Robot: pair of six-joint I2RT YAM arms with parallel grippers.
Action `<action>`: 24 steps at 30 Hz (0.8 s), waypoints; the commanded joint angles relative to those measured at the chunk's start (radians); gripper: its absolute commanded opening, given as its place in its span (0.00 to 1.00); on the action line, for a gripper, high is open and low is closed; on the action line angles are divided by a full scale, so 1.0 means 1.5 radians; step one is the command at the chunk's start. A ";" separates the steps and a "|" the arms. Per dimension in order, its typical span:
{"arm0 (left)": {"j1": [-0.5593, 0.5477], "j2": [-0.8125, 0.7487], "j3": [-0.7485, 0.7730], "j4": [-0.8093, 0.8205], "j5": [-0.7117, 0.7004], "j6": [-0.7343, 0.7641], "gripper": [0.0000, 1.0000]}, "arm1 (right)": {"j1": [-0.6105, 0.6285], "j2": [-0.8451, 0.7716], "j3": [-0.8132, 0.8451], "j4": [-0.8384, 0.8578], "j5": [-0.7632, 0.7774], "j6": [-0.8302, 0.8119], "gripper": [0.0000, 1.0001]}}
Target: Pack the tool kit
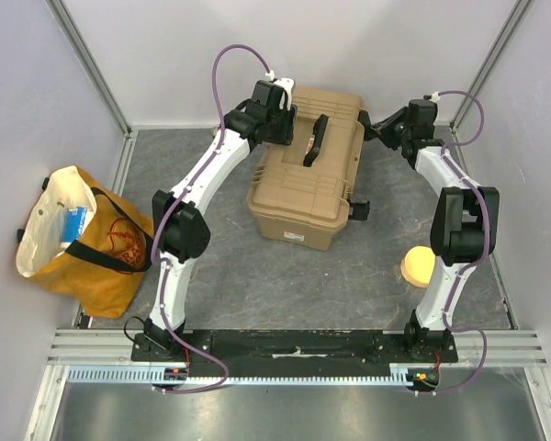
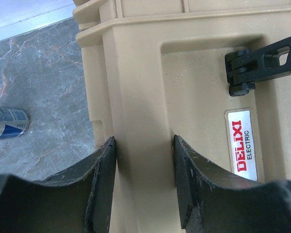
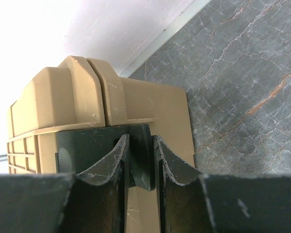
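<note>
The tan tool box (image 1: 308, 179) lies closed in the middle of the table, its black handle (image 1: 314, 140) raised above the lid. My left gripper (image 1: 277, 129) is at the lid's far left edge; in the left wrist view the gripper (image 2: 144, 160) is shut on a raised ridge of the tool box (image 2: 140, 97), both pads touching it. My right gripper (image 1: 375, 125) is at the box's far right corner. In the right wrist view it (image 3: 142, 145) is shut on the black latch (image 3: 87, 148) of the tool box (image 3: 63, 102).
An orange and cream tote bag (image 1: 83, 239) with a blue item (image 1: 73, 223) inside lies at the left. A round yellow object (image 1: 416, 266) sits by the right arm. A blue can (image 2: 7, 122) lies on the table left of the box. A second latch (image 1: 358, 209) sticks out on the box's near right side.
</note>
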 commanded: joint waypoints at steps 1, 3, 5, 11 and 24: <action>-0.017 0.111 -0.052 -0.138 -0.007 0.038 0.50 | 0.046 0.017 -0.017 -0.073 -0.041 -0.015 0.26; -0.018 0.112 -0.052 -0.140 -0.007 0.039 0.50 | 0.045 0.012 -0.035 -0.078 -0.035 -0.018 0.28; -0.017 0.113 -0.052 -0.142 -0.007 0.038 0.50 | 0.045 0.004 -0.055 -0.078 -0.029 -0.019 0.34; -0.018 0.116 -0.052 -0.142 -0.004 0.038 0.50 | 0.046 -0.010 -0.082 -0.069 -0.022 -0.029 0.45; -0.017 0.115 -0.055 -0.142 -0.001 0.041 0.50 | 0.047 0.022 -0.039 -0.068 -0.029 -0.061 0.37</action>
